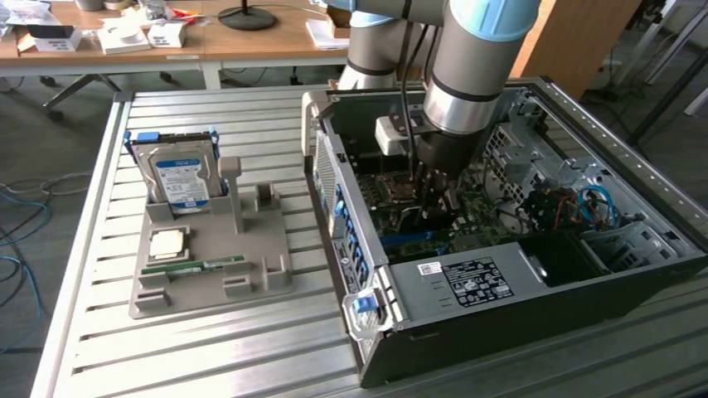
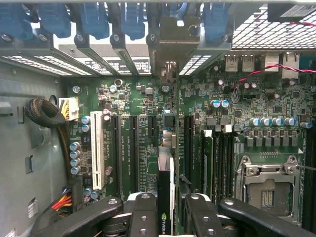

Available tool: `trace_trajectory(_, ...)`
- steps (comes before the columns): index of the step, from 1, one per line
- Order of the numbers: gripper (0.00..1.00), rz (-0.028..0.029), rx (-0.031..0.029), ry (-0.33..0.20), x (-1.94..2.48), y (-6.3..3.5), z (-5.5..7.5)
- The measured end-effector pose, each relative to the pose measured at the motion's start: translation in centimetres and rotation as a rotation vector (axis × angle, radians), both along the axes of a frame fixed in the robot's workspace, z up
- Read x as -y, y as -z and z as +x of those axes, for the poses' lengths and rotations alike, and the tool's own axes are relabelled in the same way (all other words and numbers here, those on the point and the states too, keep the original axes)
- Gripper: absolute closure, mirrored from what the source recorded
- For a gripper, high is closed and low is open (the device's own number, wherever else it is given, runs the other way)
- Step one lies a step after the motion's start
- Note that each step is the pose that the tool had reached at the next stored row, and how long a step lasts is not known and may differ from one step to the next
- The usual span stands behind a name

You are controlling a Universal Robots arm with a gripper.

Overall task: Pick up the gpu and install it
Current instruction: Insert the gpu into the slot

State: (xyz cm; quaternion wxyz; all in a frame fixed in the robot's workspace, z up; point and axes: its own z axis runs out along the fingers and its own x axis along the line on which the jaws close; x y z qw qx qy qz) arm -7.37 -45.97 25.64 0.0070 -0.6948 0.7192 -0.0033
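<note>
The gpu (image 2: 165,190) shows edge-on in the wrist view as a thin dark card with a small green logo near my fingers. My gripper (image 2: 168,217) is shut on it, one black finger (image 2: 143,212) on each side. The card stands upright over the green motherboard (image 2: 143,98), its far end reaching toward the metal slot covers (image 2: 170,44) at the case's rear wall. I cannot tell whether its edge touches a slot. In the exterior view, my gripper (image 1: 426,195) is low inside the open computer case (image 1: 487,282), above the motherboard.
Long black slots (image 2: 116,153) and a white slot (image 2: 97,150) lie beside the card; the processor socket (image 2: 266,190) is on the other side. A grey holder (image 1: 210,274) at the exterior view's left carries a hard drive (image 1: 182,178), a chip (image 1: 168,243) and a green memory stick (image 1: 199,266).
</note>
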Motion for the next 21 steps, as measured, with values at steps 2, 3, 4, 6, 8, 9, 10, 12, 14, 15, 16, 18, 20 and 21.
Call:
trace_trajectory(2, 0.74, -0.0003, -0.0001, 0.0, 0.01, 0.0, 0.0)
trace_trajectory(3, 0.74, -0.0005, -0.0002, 0.0, 0.01, 0.01, 0.0)
trace_trajectory(4, 0.74, -0.0001, 0.0, 0.0, 0.0, 0.06, 0.0)
trace_trajectory(6, 0.74, -0.0002, -0.0001, 0.0, 0.0, 0.11, 0.0)
trace_trajectory(8, 0.74, -0.0003, -0.0001, 0.0, 0.0, 0.11, 0.0)
trace_trajectory(9, 0.74, -0.0003, 0.0, 0.0, 0.0, 0.12, -0.01)
trace_trajectory(10, 0.74, -0.0002, 0.0001, 0.0, 0.0, 0.12, -0.02)
trace_trajectory(12, 0.74, -0.0003, 0.0001, 0.0, 0.0, 0.12, -0.03)
trace_trajectory(14, 0.74, -0.0002, 0.0001, 0.0, 0.01, 0.16, -0.03)
trace_trajectory(15, 0.74, -0.0003, 0.0001, 0.0, 0.01, 0.17, -0.03)
trace_trajectory(16, 0.74, -0.0003, 0.0001, 0.0, 0.01, 0.17, -0.03)
trace_trajectory(18, 0.74, -0.0002, 0.0001, 0.0, 0.0, 0.18, -0.03)
trace_trajectory(20, 0.74, -0.0003, 0.0001, 0.0, 0.0, 0.18, -0.03)
trace_trajectory(21, 0.74, -0.0001, 0.0002, 0.0, 0.0, 0.19, -0.05)
